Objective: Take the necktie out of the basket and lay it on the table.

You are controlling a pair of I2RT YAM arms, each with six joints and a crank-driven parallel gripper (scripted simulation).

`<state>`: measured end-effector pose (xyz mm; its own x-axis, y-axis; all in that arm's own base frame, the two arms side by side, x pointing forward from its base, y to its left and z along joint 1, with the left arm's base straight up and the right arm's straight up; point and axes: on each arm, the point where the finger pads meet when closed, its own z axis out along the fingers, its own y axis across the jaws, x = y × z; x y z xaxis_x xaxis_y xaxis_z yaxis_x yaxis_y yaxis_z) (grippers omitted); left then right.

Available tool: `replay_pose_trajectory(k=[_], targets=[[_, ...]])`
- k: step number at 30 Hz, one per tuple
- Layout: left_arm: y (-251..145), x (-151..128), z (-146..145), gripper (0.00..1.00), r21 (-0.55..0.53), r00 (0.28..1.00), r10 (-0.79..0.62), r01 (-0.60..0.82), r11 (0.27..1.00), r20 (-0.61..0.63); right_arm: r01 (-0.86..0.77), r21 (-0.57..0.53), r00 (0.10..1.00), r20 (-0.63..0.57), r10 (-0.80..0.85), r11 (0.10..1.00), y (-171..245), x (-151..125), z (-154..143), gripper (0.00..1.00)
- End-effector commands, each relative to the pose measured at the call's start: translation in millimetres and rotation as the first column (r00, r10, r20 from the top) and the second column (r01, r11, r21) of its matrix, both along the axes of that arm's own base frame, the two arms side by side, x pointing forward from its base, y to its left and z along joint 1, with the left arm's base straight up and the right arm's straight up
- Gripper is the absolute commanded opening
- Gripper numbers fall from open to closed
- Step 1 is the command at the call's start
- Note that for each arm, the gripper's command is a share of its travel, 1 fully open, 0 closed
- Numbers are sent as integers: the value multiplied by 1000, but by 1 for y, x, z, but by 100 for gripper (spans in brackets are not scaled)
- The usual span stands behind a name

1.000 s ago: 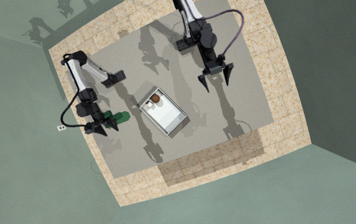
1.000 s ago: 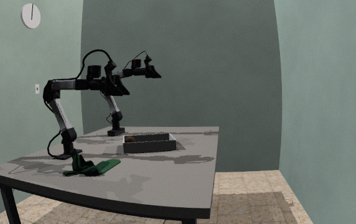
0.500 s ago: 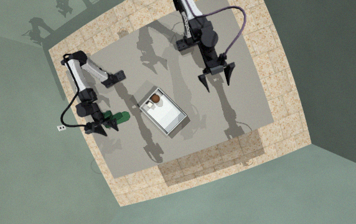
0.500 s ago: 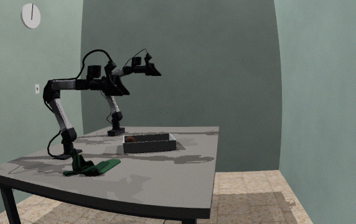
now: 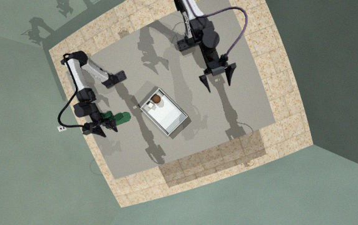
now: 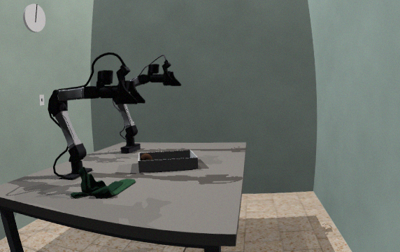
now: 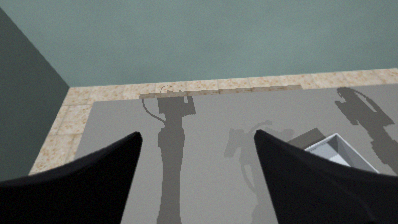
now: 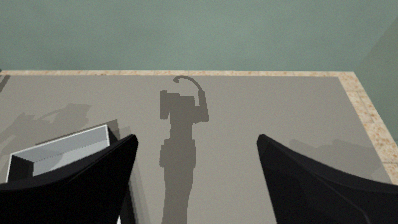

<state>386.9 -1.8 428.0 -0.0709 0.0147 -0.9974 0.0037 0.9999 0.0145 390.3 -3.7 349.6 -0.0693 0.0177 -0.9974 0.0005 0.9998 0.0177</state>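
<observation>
The green necktie (image 5: 123, 117) (image 6: 123, 186) lies bunched on the table, with one part standing up in a fold; it is outside the basket. The basket (image 5: 166, 109) (image 6: 168, 165) (image 7: 355, 152) (image 8: 75, 145) stands flat. A brown ball (image 5: 156, 99) (image 6: 146, 157) and a small white block (image 5: 150, 105) are at one end inside it. My left gripper (image 5: 219, 89) (image 7: 198, 133) is open and empty, high above the table away from the basket. My right gripper (image 5: 111, 134) (image 8: 197, 137) is open and empty, raised high; in the top view it partly covers the tie.
The grey table (image 5: 198, 125) (image 6: 200, 210) carries both arm bases along one side. The tie lies near the table's edge on the right arm's side. Arm shadows cross the table.
</observation>
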Motion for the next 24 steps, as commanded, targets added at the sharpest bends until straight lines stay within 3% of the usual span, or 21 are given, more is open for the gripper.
replay_pose_trajectory(k=[1,24], targets=[[0,-1,19,100,0,999,0,0,1000,41,5,4,1000,3,-5,1000,0,1,16,100],[0,-1,18,100,0,999,0,0,1000,40,5,3,1000,3,-5,1000,-1,3,74,100]])
